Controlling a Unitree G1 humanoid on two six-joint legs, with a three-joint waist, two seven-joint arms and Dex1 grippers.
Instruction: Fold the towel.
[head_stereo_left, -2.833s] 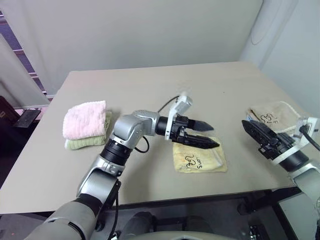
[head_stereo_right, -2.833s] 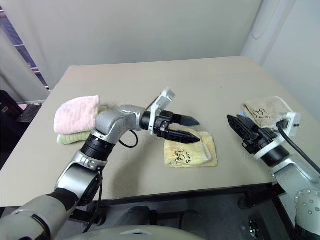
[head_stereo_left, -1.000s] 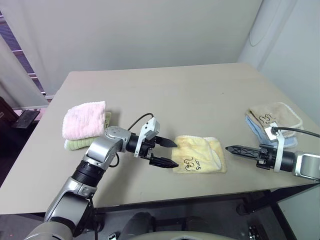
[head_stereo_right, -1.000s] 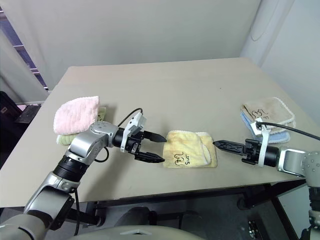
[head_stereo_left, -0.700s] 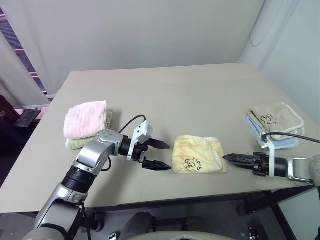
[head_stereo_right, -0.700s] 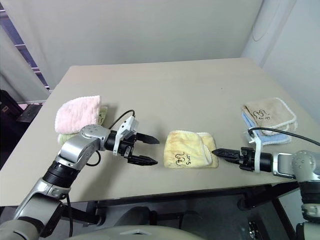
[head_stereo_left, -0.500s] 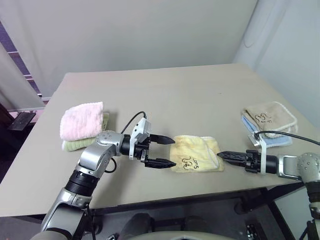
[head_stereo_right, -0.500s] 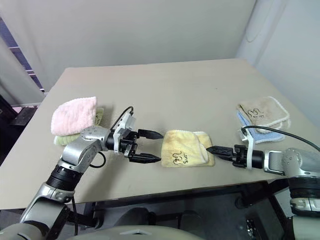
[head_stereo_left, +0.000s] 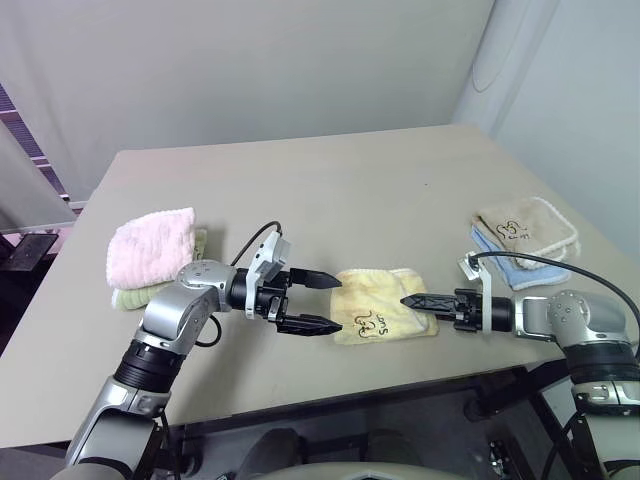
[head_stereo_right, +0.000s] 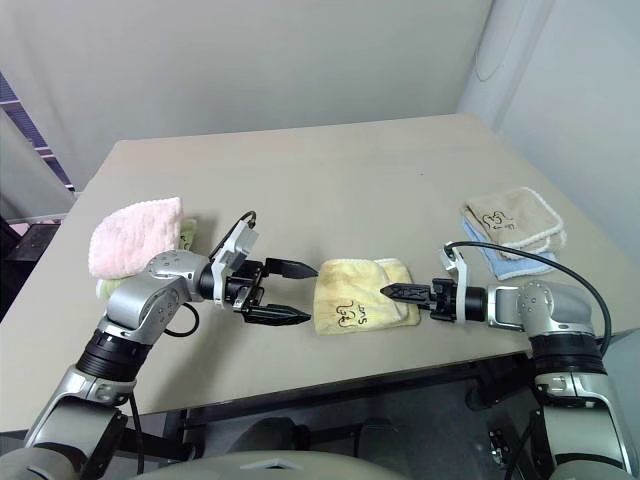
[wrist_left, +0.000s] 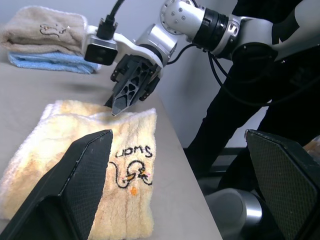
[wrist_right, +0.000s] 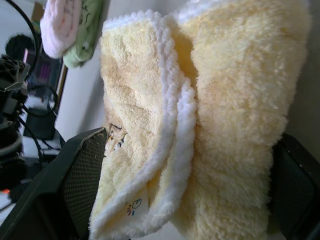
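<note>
Yellow towel (head_stereo_left: 383, 311) is lying folded near the bench's (head_stereo_left: 320, 190) front edge; both pincers, left (head_stereo_left: 335, 304) beside it and right (head_stereo_left: 404, 300) over it, are standing spread, gripping nothing; perhaps tidying remains.

The left gripper (head_stereo_left: 318, 303) points level toward the right arm, jaws spread wide. The right gripper (head_stereo_left: 412, 300) reaches leftward, low, fingers parted.
</note>
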